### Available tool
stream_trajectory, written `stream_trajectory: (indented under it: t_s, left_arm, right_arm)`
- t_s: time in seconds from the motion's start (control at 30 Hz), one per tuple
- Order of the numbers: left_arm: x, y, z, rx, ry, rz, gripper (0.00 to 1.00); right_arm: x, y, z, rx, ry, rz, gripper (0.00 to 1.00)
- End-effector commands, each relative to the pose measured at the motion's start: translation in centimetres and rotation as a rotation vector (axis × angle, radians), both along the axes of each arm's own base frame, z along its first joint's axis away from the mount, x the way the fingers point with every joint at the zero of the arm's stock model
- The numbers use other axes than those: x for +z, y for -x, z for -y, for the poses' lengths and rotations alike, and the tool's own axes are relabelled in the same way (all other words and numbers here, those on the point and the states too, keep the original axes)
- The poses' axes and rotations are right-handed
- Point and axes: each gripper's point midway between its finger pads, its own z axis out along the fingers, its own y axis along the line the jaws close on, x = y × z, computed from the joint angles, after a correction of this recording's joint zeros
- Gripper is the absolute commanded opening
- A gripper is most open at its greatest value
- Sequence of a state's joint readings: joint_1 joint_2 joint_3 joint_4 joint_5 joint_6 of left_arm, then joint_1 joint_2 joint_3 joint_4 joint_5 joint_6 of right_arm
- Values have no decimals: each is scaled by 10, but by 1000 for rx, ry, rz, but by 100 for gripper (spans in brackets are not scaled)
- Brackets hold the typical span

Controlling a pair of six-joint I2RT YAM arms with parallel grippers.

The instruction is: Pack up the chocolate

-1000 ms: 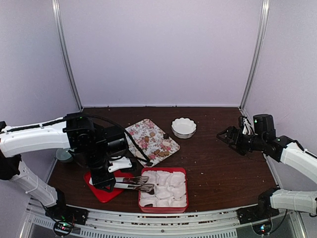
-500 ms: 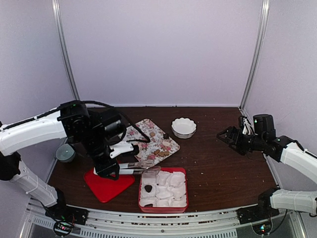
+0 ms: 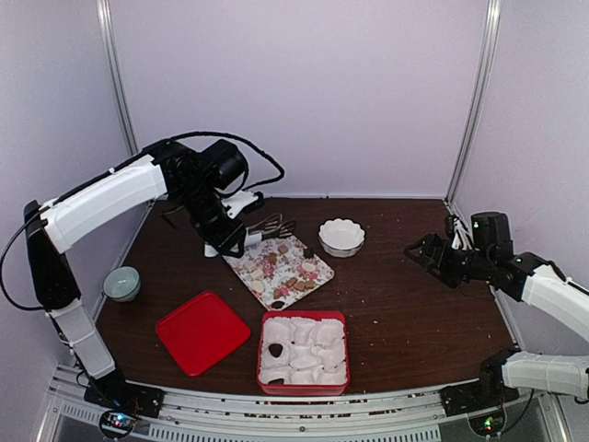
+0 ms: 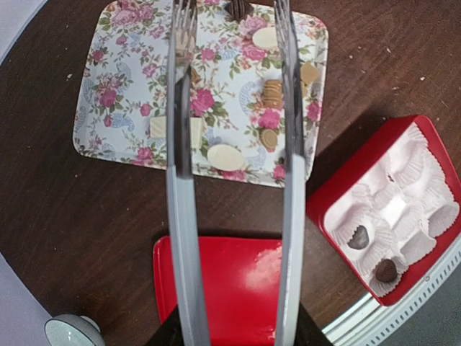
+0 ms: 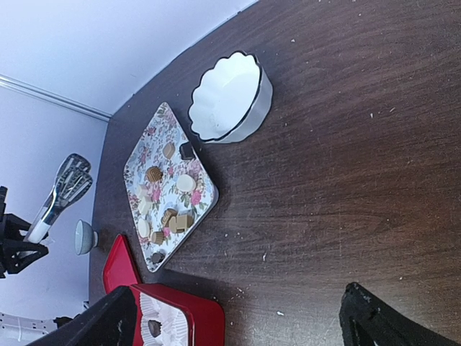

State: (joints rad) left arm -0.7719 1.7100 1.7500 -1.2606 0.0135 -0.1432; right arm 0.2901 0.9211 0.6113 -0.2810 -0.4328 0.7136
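Observation:
The chocolate (image 3: 287,270) lies as several small brown, tan and pale pieces on a flower-print tray (image 3: 253,241), which also shows in the left wrist view (image 4: 108,94) and the right wrist view (image 5: 137,169). Two dark pieces (image 4: 358,236) sit in white paper cups in a red box (image 3: 304,318). My left gripper (image 3: 224,243) is shut on grey tongs (image 4: 180,166). The tongs are held high above the tray's far edge, their tips apart and empty. My right gripper (image 3: 425,252) is open and empty, well above the table at the right, far from the tray.
A red lid (image 3: 202,331) lies left of the box. A white scalloped bowl (image 3: 340,236) stands right of the tray. A small grey-green bowl (image 3: 121,283) sits at the left edge. Crumbs dot the dark wooden table (image 3: 414,313).
My left arm has lifted the tongs from the red box's left side and swung up and back to above the tray. A dark chocolate now shows in the box. The right arm has not moved.

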Motion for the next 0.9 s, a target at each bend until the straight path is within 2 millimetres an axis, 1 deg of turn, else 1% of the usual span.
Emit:
stream_trajectory:
  t_s: [0.0, 0.13, 0.17, 0.3, 0.53, 0.7, 0.87]
  left_arm:
    - [-3, -34, 17, 6, -4, 58, 38]
    - [-21, -47, 32, -15, -4, 50, 38]
    - [-27, -49, 34, -20, -8, 41, 38]
    - [-45, -55, 44, -35, -14, 14, 38]
    - [-72, -66, 58, -68, 5, -41, 39]
    - [-78, -77, 62, -73, 30, -62, 39]
    - [-89, -84, 61, -61, 32, -81, 39]
  right_arm:
    - [11, -5, 7, -42, 8, 36, 100]
    - [8, -7, 13, -72, 32, 17, 100]
    - [6, -7, 12, -67, 40, 11, 100]
    - [9, -8, 9, -44, 38, 16, 100]
    - [10, -8, 4, -27, 15, 28, 100]
    - [10, -8, 4, -27, 9, 31, 100]
    - [8, -9, 4, -35, -3, 28, 100]
